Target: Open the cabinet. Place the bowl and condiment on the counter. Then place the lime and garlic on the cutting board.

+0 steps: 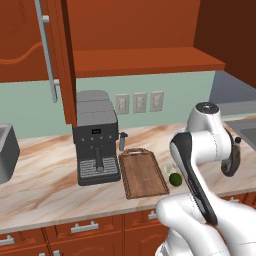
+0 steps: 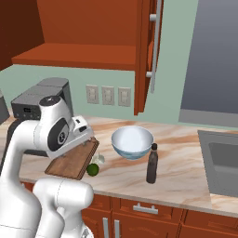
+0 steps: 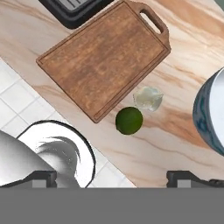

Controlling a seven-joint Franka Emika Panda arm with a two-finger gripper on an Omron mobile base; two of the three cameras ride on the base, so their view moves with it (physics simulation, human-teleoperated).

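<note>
The gripper [image 3: 111, 177], jaws spread wide and empty, hovers above the counter [image 3: 183, 57], where the lime [image 3: 129, 120] lies at twelve o'clock, touching the garlic [image 3: 148, 98] just off the cutting board [image 3: 103, 57]; probably best to descend centred over the lime alone.

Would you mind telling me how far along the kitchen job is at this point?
Done: the cabinet is open, and the bowl and condiment stand on the counter. In hand: nothing; the gripper hangs over the counter with fingers spread, the lime and garlic ahead of it. Left: both lie on the counter beside the cutting board and need moving onto it.
</note>
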